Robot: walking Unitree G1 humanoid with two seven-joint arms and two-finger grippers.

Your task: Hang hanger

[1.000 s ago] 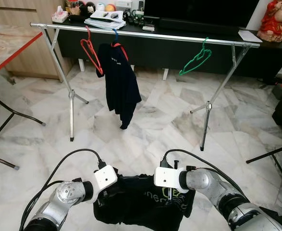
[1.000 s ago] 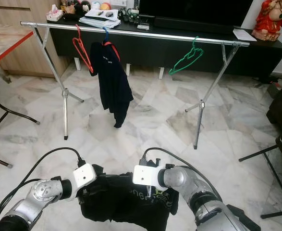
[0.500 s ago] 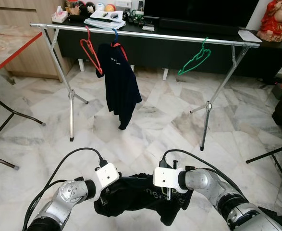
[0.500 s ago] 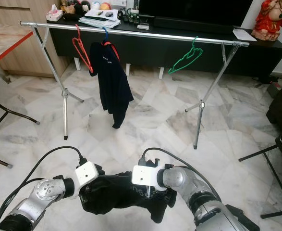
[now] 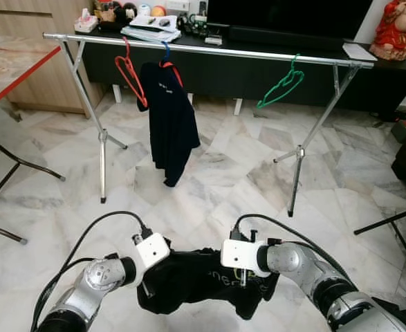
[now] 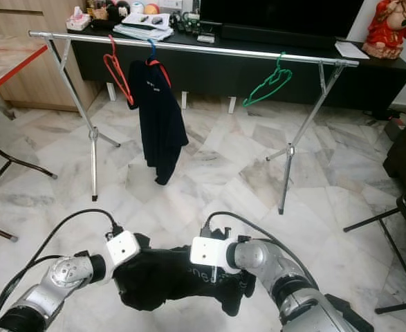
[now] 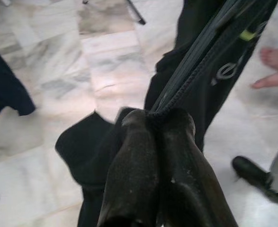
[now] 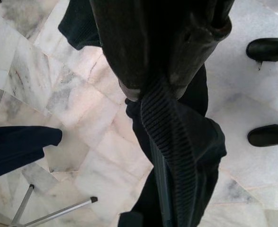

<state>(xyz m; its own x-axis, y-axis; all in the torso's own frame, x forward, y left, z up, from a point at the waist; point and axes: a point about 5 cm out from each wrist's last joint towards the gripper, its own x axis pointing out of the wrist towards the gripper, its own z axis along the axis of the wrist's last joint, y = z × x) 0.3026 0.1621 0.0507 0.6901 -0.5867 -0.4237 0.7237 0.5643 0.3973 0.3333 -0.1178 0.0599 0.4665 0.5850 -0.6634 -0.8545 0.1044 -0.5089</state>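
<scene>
You've got a black shirt (image 5: 196, 277) with green lettering, red hanger (image 5: 131, 72), green hanger (image 5: 281, 84), navy shirt (image 5: 173, 117), silver rail (image 5: 209, 50), grey-white marble floor (image 5: 223, 173).

The floor (image 5: 216, 166) is glossy veined marble tile. The rack (image 5: 209, 51) at the top of the frame is shiny bare metal tube, with thin plastic hangers, red (image 5: 131, 72) and green (image 5: 280, 84). The hanging shirt (image 5: 171, 121) is matt dark cloth. The black garment (image 7: 210, 71) has a ribbed knit edge; the fingers (image 7: 134, 165) pinching it look matt, slightly scuffed.
</scene>
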